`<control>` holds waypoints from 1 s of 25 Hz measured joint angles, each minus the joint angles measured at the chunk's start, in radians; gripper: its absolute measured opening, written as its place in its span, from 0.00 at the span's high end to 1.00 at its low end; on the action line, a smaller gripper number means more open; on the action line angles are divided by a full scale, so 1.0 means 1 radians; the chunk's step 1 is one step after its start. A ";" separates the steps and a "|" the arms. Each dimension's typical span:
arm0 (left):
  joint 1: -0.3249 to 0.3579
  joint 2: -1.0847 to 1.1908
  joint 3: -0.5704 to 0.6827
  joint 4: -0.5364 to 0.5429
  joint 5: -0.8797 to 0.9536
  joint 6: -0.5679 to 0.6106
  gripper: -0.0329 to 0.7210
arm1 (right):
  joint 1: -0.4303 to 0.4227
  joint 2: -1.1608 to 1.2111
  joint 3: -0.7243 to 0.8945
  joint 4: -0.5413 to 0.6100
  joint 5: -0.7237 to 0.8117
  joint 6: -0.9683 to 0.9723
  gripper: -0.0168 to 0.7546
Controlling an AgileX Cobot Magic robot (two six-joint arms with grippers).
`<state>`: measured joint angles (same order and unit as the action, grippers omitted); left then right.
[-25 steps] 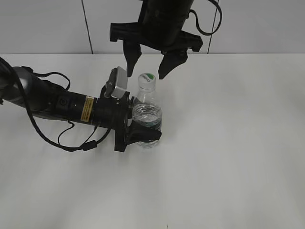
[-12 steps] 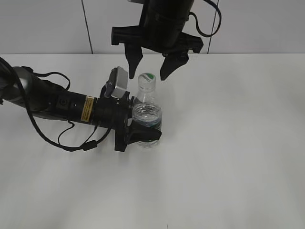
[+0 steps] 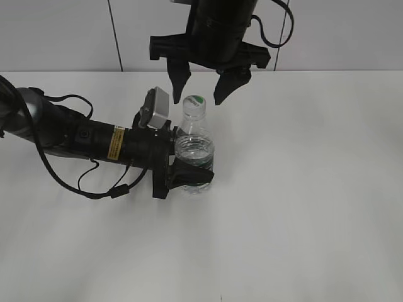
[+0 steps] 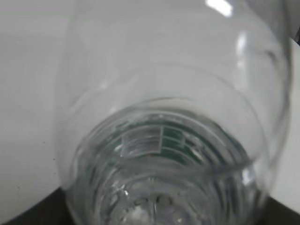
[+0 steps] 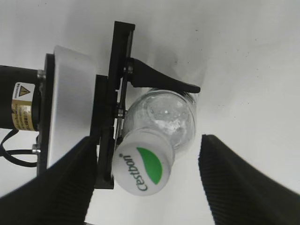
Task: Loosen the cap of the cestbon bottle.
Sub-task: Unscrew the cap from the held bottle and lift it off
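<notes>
A white table (image 3: 302, 207) is filling most of the frame, soft light washing over it. Pale grey wall panels (image 3: 56, 34) are running along the top, dark vertical seams dividing them.

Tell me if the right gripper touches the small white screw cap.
Apart. The right wrist view shows the right gripper fingers with white table between them and the cap.
</notes>
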<state>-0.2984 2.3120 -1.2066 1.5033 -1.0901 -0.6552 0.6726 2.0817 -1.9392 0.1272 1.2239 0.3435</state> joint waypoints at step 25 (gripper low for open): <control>0.000 0.000 0.000 -0.002 0.008 0.000 0.41 | 0.000 0.000 0.018 0.016 -0.001 -0.001 0.54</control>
<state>-0.2984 2.3120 -1.2066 1.5018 -1.0825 -0.6552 0.6726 2.0817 -1.9215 0.1428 1.2230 0.3426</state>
